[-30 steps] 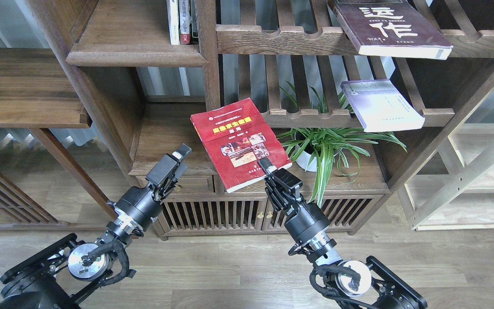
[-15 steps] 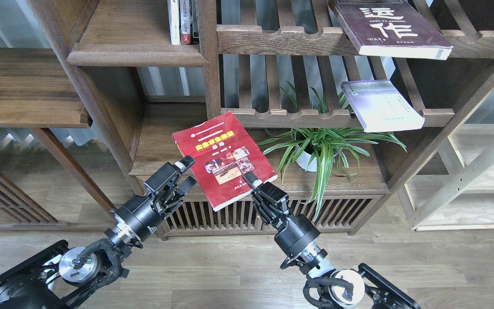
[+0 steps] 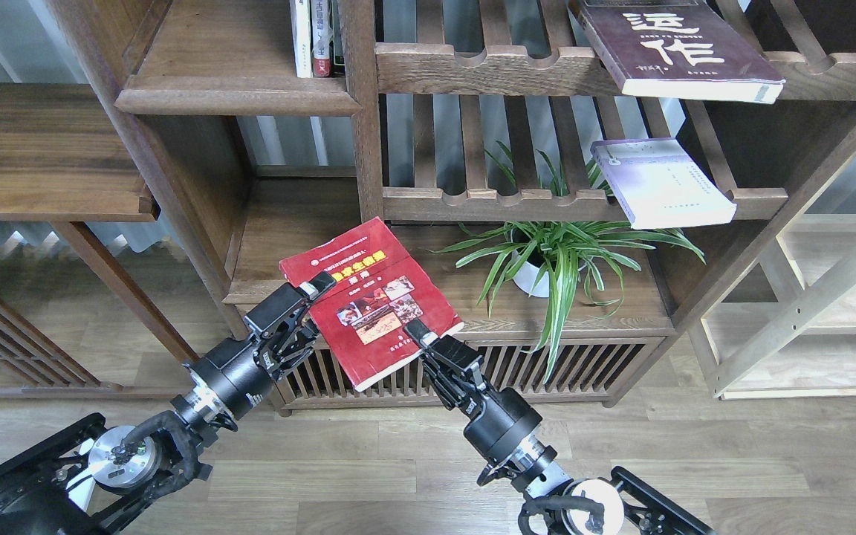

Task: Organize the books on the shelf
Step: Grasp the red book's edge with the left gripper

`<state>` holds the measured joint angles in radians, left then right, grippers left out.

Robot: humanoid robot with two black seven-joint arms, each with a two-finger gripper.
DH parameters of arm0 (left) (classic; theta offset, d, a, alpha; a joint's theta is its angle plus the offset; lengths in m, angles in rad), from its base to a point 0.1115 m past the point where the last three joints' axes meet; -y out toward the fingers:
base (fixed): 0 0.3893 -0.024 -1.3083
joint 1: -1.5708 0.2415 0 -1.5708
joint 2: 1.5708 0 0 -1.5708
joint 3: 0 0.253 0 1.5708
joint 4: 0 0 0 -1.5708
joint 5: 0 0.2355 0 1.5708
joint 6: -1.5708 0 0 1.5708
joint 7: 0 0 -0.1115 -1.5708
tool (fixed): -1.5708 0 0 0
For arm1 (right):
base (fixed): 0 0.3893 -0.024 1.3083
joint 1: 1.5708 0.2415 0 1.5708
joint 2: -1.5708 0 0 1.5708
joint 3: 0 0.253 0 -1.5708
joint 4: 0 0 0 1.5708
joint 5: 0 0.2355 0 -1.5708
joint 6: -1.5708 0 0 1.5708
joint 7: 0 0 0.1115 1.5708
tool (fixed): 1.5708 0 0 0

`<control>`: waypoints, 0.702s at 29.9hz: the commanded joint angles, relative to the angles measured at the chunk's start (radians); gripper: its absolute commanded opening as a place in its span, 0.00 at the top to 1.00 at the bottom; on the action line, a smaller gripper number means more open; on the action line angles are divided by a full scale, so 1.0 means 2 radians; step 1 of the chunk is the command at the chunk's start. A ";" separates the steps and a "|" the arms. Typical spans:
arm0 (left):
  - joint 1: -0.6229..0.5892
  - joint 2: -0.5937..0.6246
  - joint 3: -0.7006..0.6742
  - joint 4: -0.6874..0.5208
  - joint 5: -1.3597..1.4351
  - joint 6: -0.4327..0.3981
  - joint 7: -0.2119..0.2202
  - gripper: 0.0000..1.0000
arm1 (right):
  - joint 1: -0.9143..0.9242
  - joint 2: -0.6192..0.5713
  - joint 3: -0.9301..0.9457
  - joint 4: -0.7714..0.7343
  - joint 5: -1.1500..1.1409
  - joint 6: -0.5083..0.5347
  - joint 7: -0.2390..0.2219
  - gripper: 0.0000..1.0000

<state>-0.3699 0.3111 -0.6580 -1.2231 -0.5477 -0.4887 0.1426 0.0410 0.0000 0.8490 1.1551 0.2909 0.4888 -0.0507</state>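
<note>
Floor (image 3: 398,475): wood-look planks, grey-brown, matte, running under the walnut-coloured bookcase.

Right gripper (image 3: 419,333): black, two-fingered, pinching the lower right edge of the red book (image 3: 371,297); one finger lies on the cover.

Left gripper (image 3: 318,288): black, its upper finger resting on the red book's left edge; the lower finger is hidden, so whether it clamps the book cannot be told.

Red book: glossy paperback, yellow title, photo panel, held tilted in the air between the two grippers, in front of the slatted cabinet doors (image 3: 368,371) (brass knobs at the centre).

Potted plant (image 3: 554,256): striped green leaves, white pot, on the cabinet top.

Lavender book (image 3: 658,182): pale, flat, overhanging a scalloped slatted rail to the right.

Maroon book (image 3: 677,48): larger, white characters, lying on the upper slatted rail.

Shelf (image 3: 235,93): solid dark-brown board, thick rounded front edge, upper left, well apart from all three paperbacks.

Upright books (image 3: 315,37): thin, white and red spines, standing at the shelf's right end.
</note>
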 commanded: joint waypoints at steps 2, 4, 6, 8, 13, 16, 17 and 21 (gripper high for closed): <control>-0.002 0.000 -0.005 0.005 0.002 0.000 0.000 0.20 | 0.005 0.000 -0.008 0.001 -0.001 0.000 0.000 1.00; -0.002 0.000 -0.005 0.005 0.002 0.000 0.000 0.23 | 0.006 0.000 -0.010 0.001 -0.001 0.000 0.000 1.00; -0.001 0.000 -0.005 0.005 0.002 0.000 0.000 0.29 | 0.007 0.000 -0.010 0.001 -0.001 0.000 0.000 1.00; 0.002 0.000 -0.007 0.005 0.002 0.000 -0.002 0.42 | 0.007 0.000 -0.010 0.001 -0.001 0.000 0.000 1.00; 0.001 -0.005 -0.010 0.005 0.002 0.000 -0.005 0.61 | 0.007 0.000 -0.010 0.001 -0.001 0.000 -0.001 1.00; 0.005 -0.005 -0.010 0.005 0.002 0.000 -0.007 0.83 | 0.010 0.000 -0.010 0.001 -0.001 0.000 -0.001 1.00; 0.005 -0.005 -0.010 0.005 0.002 0.000 -0.009 0.92 | 0.012 0.000 -0.010 0.001 -0.001 0.000 -0.001 0.99; 0.005 -0.011 -0.010 0.006 0.002 0.000 -0.017 0.98 | 0.015 0.000 -0.010 0.001 -0.001 0.000 0.000 0.99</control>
<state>-0.3605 0.2954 -0.6795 -1.2130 -0.5432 -0.4887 0.1166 0.0673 0.0000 0.8283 1.1570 0.2898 0.4888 -0.0521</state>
